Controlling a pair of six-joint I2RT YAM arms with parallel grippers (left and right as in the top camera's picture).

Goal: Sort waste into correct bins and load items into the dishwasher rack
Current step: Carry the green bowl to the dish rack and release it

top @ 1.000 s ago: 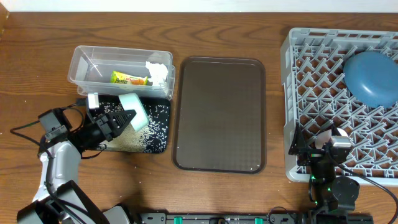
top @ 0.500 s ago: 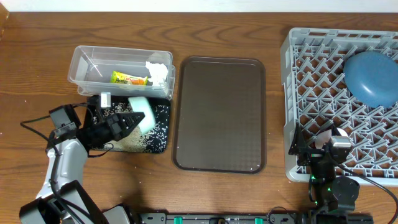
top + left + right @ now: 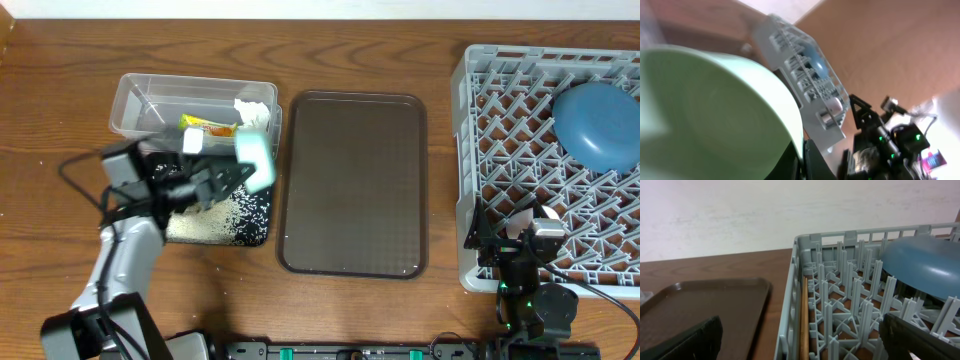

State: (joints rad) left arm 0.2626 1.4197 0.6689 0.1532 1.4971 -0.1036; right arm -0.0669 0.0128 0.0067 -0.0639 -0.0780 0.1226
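The left gripper (image 3: 232, 176) is clamped on the rim of the green bowl (image 3: 256, 160) and holds it tilted in the air. Under the gripper sits the black tray (image 3: 262, 232), with rice grains (image 3: 215, 220) scattered in it. Just past the gripper, on its far side, stands the clear tub (image 3: 130, 100), which holds the wrapper (image 3: 210, 126) and the tissue (image 3: 256, 112). Ahead of the fingertips lies the brown tray (image 3: 352, 185).

The right gripper (image 3: 800, 336) stands with its fingers wide apart, holding nothing, at the near corner of the rack (image 3: 520, 150). Just ahead of it, a chopstick (image 3: 804, 305) lies inside the rack along the wall. Farther ahead and to its right, the blue bowl (image 3: 600, 125) rests upside down on the pegs.
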